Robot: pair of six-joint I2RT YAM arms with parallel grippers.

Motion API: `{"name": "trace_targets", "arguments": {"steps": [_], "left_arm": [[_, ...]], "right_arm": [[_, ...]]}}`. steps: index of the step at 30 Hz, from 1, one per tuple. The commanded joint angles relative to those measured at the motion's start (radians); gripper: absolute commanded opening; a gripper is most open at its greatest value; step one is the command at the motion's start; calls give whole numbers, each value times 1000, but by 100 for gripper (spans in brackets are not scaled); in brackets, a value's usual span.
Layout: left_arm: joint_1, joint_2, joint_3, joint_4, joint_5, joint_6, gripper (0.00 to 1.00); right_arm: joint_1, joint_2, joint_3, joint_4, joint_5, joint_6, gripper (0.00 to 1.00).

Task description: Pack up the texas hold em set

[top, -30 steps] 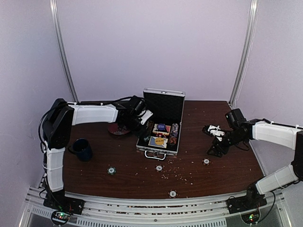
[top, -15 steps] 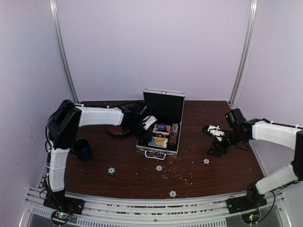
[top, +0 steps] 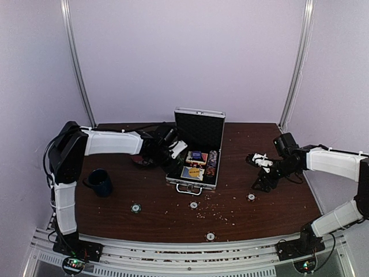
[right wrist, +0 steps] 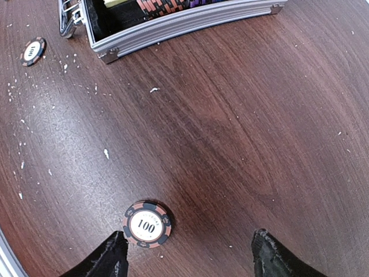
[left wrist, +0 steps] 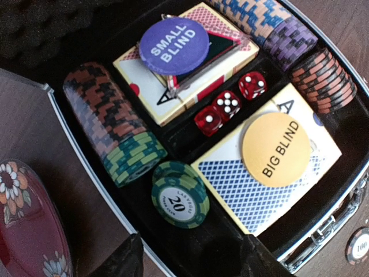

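The silver case [top: 189,183] stands open at mid-table, lid [top: 199,130] upright. My left gripper [top: 174,158] hangs open over its left side, holding nothing [left wrist: 193,266]. Below it two green "20" chips [left wrist: 180,199] lie loose in the black lining beside a chip row [left wrist: 112,124]. Also inside are a purple disc [left wrist: 174,45], a yellow disc [left wrist: 277,149], three red dice [left wrist: 229,105] and two card boxes. My right gripper [top: 260,183] is open low over the table [right wrist: 187,257], with a "100" chip [right wrist: 147,224] lying just by its left finger.
Loose chips lie on the table in front of the case [top: 136,208] [top: 194,205] [top: 210,236]. A dark blue mug [top: 100,182] stands at the left. A red patterned plate [left wrist: 23,225] sits just left of the case. White crumbs are scattered on the wood.
My left gripper has shifted slightly toward the front over the case's left side and its jaws have narrowed a little. The right arm has not moved.
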State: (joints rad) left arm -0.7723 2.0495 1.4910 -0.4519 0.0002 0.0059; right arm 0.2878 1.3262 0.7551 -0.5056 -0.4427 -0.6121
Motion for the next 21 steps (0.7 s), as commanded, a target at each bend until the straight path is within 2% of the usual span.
{"name": "trace_targets", "arguments": {"steps": [1, 10, 21], "left_arm": [[5, -12, 6, 18, 20, 12, 59], [5, 50, 29, 7, -32, 25, 56], [5, 137, 71, 37, -117, 15, 58]], "right_arm": [[11, 7, 27, -7, 21, -13, 74], [11, 3, 24, -8, 21, -12, 74], [13, 8, 25, -10, 22, -14, 74]]}}
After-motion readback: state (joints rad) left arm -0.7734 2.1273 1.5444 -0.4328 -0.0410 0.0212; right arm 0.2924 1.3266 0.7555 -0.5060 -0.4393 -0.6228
